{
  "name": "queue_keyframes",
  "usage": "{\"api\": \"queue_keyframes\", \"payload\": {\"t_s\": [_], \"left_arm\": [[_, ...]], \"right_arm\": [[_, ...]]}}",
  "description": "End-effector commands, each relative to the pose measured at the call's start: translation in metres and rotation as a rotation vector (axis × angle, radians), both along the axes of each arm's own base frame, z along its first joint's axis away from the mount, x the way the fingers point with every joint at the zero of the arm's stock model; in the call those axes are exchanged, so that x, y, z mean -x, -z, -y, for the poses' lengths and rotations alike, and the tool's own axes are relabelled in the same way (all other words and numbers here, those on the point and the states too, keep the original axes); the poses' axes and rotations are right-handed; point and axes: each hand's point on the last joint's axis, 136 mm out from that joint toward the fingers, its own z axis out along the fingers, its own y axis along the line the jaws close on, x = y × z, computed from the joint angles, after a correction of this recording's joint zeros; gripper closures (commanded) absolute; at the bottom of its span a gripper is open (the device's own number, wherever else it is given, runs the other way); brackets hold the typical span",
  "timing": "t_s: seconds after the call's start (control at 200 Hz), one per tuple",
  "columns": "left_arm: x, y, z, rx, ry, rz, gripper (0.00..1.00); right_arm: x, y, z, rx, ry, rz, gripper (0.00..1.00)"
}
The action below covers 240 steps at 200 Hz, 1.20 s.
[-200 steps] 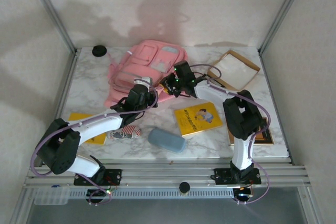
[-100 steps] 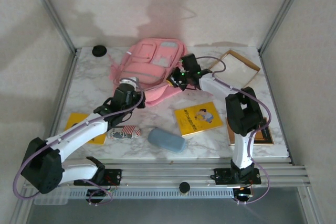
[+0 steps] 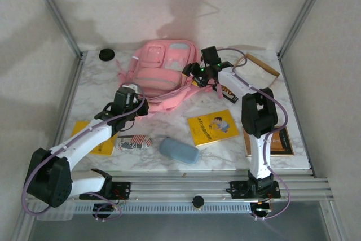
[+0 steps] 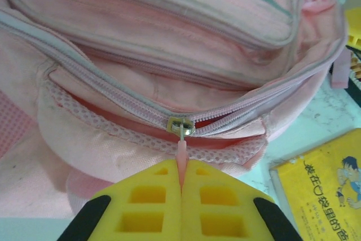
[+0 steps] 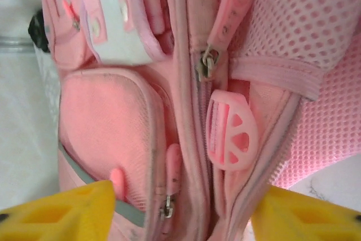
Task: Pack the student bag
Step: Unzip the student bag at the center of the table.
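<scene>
The student bag, a pink backpack with pale grey-blue panels, lies at the back of the marble table with its front pockets facing up. At the bag's near left edge, the left gripper has its yellow fingers pressed together on the thin pink pull tab of the main zip. The metal slider sits just past the fingertips, and the zip track gapes to the slider's right over a mesh-edged lining. At the bag's right side, the right gripper hovers with its fingers spread wide and the bag's zipped side in view between them. There, a second pink zip pull and a pale pink plastic loop hang by a webbing strap. Just in front of the bag to the right lies a yellow picture book. A blue-grey oval case and a small patterned pouch lie nearer the arm bases. A second yellow book lies well to the bag's front left, partly under the left arm. A brown cardboard box is just to the bag's right, and a black round object to its left at the back edge.
</scene>
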Motion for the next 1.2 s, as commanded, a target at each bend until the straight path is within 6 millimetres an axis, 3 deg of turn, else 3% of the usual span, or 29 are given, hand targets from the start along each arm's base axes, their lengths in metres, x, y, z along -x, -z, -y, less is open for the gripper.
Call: {"api": "queue_keyframes", "payload": {"t_s": [0.0, 0.08, 0.14, 0.225, 0.305, 0.511, 0.781, 0.936, 1.197], "left_arm": [[-0.013, -0.010, 0.008, 0.061, -0.007, 0.030, 1.00], [-0.015, -0.012, 0.019, 0.077, 0.027, 0.028, 1.00], [-0.015, -0.014, 0.025, 0.072, 0.042, 0.041, 1.00], [-0.014, -0.011, 0.029, 0.069, 0.049, 0.038, 1.00], [-0.012, -0.011, 0.035, 0.079, 0.065, 0.034, 1.00], [-0.010, -0.012, 0.040, 0.070, 0.079, 0.032, 1.00], [-0.010, -0.018, 0.048, 0.073, 0.113, 0.031, 1.00], [-0.008, -0.023, 0.051, 0.072, 0.126, 0.040, 1.00], [-0.005, -0.020, 0.032, -0.013, 0.075, 0.021, 1.00]], "right_arm": [[0.016, -0.023, 0.026, 0.087, 0.030, 0.043, 0.15], [0.046, -0.022, 0.029, 0.095, 0.034, 0.014, 0.02], [0.071, -0.021, 0.019, 0.069, 0.028, -0.009, 0.01], [0.104, -0.015, -0.008, -0.042, 0.000, -0.066, 0.01], [0.121, -0.012, -0.034, -0.120, -0.020, -0.101, 0.01], [0.129, 0.004, -0.076, -0.234, 0.035, -0.168, 0.01], [0.108, 0.050, -0.078, -0.239, 0.248, -0.241, 0.10], [0.094, 0.066, -0.079, -0.221, 0.293, -0.220, 0.30], [0.068, 0.056, -0.068, -0.104, 0.231, -0.095, 0.91]]}}
